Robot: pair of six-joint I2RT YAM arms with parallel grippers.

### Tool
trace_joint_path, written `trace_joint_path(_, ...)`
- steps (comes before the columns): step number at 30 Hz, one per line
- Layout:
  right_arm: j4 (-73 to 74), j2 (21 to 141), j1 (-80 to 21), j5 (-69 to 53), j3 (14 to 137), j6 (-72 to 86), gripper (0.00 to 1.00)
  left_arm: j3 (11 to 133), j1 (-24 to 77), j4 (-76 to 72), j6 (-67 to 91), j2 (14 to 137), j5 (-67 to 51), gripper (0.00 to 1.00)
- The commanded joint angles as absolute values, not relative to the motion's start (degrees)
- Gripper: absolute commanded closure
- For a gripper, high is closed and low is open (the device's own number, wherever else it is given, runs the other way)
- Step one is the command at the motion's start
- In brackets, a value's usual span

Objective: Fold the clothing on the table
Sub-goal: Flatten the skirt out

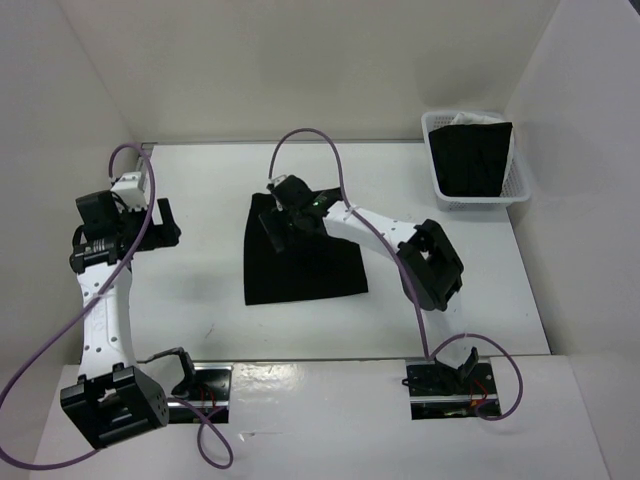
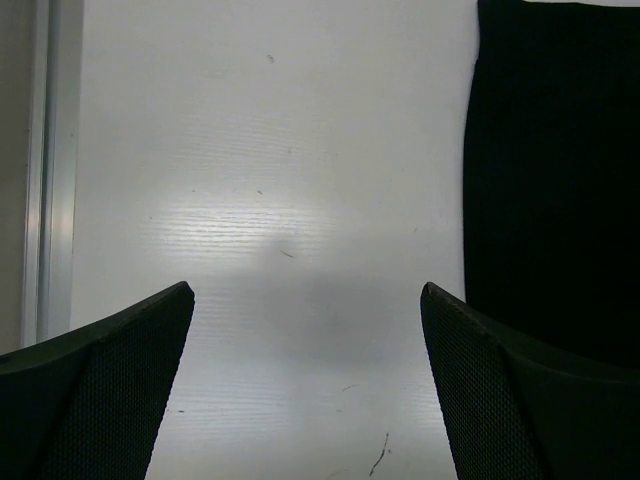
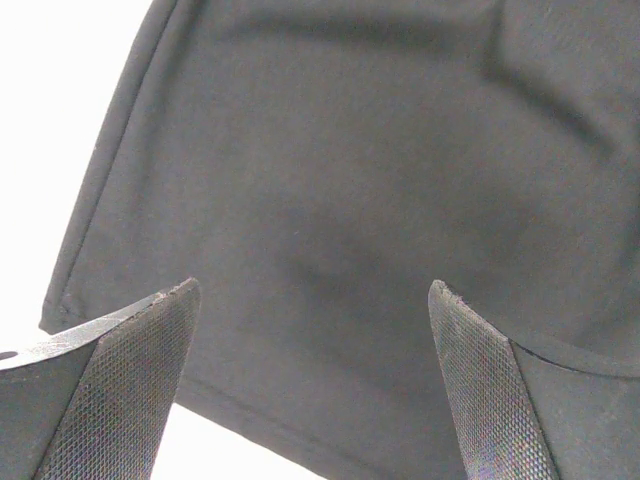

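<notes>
The two arm bases [image 1: 110,400] sit closest to me, bolted at the near edge of the white table [image 1: 200,310]. Beyond them the black clothing [image 1: 300,265] lies flat near the middle of the tabletop, well apart from the white basket [image 1: 520,190] in the far right corner (that one has its own dark cloth [image 1: 470,160] in it).

The garment looks thin, soft and light. I'd expect it to drape and slide on the smooth surface rather than hold a shape, so a pinch at the stitched hem [image 3: 70,300] or a corner seems the best hold.

The right gripper [image 3: 312,295] hangs over the far part of the fabric with its jaws spread wide and nothing between them; whether it touches the cloth I cannot tell. The left gripper [image 2: 305,300] is just as wide apart and empty, over bare table just beside the garment's left edge.
</notes>
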State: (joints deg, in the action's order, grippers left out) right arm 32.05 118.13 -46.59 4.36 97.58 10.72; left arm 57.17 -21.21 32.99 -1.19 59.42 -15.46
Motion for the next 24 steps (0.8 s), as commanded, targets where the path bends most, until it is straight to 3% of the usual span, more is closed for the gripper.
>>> trace_joint_path(1,32.9,118.3,-48.4,10.6,96.2,16.8,0.01,57.9,-21.7,31.7,-0.8,58.8,-15.6,0.00)
trace_joint_path(10,32.9,118.9,-48.4,13.7,93.7,20.5,0.01,56.9,-21.7,31.2,-0.8,57.7,-15.6,0.00)
trace_joint_path(24,34.7,126.3,-43.6,3.7,95.4,21.0,0.01,56.9,-21.7,31.2,-0.8,57.2,-15.6,0.00)
